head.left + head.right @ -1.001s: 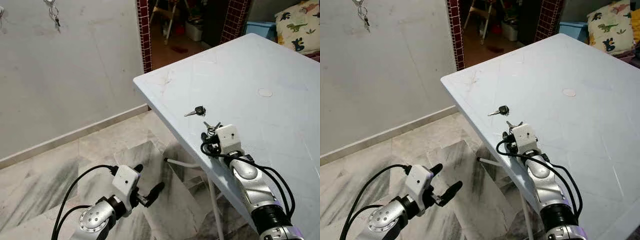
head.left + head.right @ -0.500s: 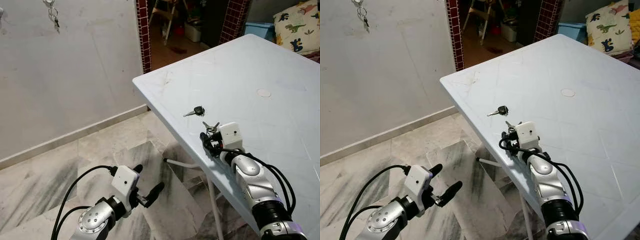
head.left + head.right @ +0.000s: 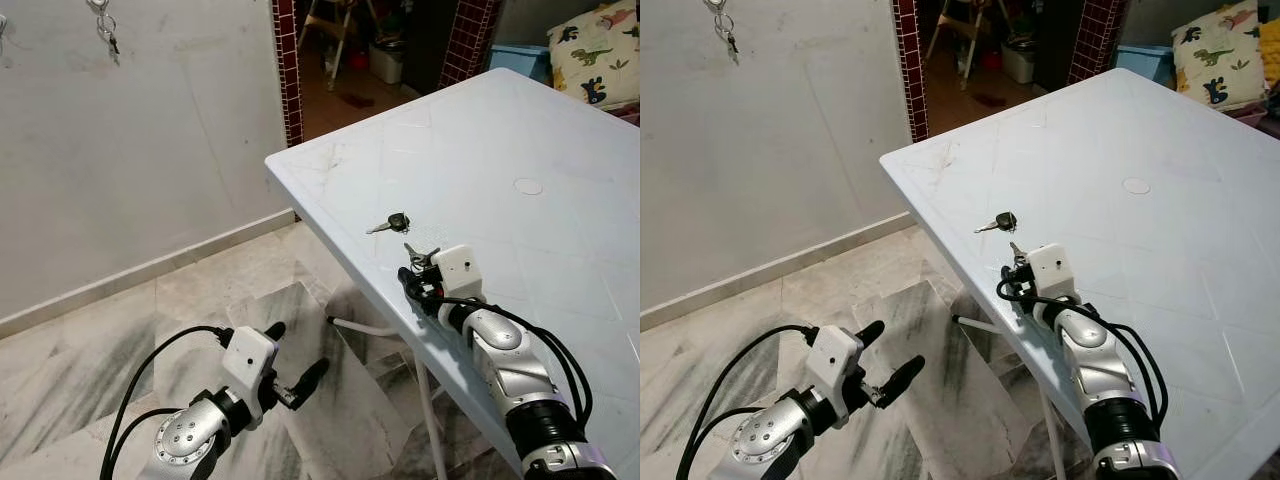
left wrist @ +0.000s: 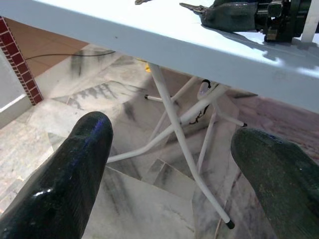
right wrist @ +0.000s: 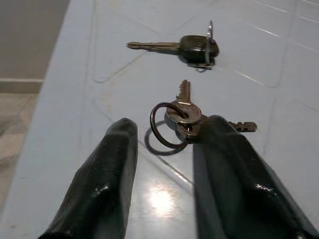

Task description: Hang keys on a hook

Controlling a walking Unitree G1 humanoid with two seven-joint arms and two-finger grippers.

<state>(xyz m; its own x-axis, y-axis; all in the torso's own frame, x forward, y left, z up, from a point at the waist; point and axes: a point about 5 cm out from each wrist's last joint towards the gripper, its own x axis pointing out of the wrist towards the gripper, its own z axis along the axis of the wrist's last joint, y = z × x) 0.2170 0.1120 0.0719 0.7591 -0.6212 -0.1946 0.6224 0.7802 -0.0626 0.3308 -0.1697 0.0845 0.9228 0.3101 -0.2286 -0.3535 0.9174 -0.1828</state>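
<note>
Two parted right pincer point(image 5: 164, 164) fingers straddle the key ring point(image 5: 172, 122), ungripped.

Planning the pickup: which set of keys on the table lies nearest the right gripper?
The bunch of keys on a ring, right at the right gripper. The single black-headed key lies farther off.

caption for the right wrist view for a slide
Right tool open on the table, its fingers flanking a ringed key bunch; a black-headed key lies beyond.

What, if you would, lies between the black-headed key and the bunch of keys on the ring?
Only bare tabletop lies between the black-headed key and the ringed key bunch, as the right wrist view shows; the right gripper sits at the bunch.
</note>
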